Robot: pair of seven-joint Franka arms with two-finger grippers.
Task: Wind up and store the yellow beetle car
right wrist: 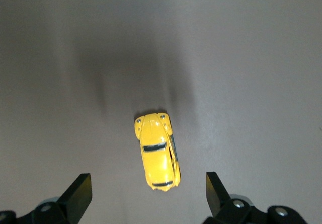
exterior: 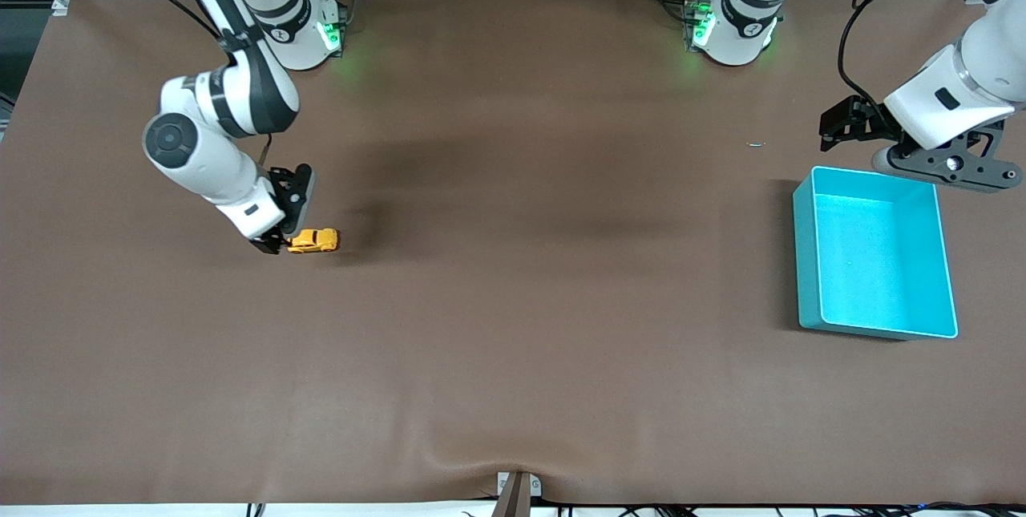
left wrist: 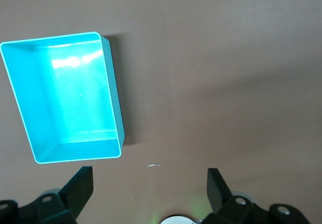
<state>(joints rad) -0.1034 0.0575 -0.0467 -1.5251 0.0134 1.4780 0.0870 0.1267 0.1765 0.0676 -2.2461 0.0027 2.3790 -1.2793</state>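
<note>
1. The right gripper (exterior: 287, 210), black and two-fingered on the white right arm, hangs low over the brown table cover (exterior: 513, 325) at the right arm's end of the table. Its fingers (right wrist: 80, 194) are spread wide and hold nothing.
2. The yellow beetle car (exterior: 313, 240), a tiny orange-yellow toy with a rounded body and dark windows, stands on its wheels on the table cover, just beside the right gripper, on the side toward the turquoise bin.
3. In the right wrist view the yellow beetle car (right wrist: 158, 151) lies between the lines of the two spread fingers but ahead of their tips, touching neither one, its long axis pointing roughly away from the gripper.
4. The turquoise rectangular plastic bin (exterior: 805, 260) sits open-topped at the left arm's end of the table, well apart from the yellow beetle car.
5. The left gripper (exterior: 842, 128), also black on a white arm, waits in the air just beside the turquoise bin, near the bin's corner farthest from the front camera. Its fingers (left wrist: 80, 186) are spread wide and grasp nothing.
</note>
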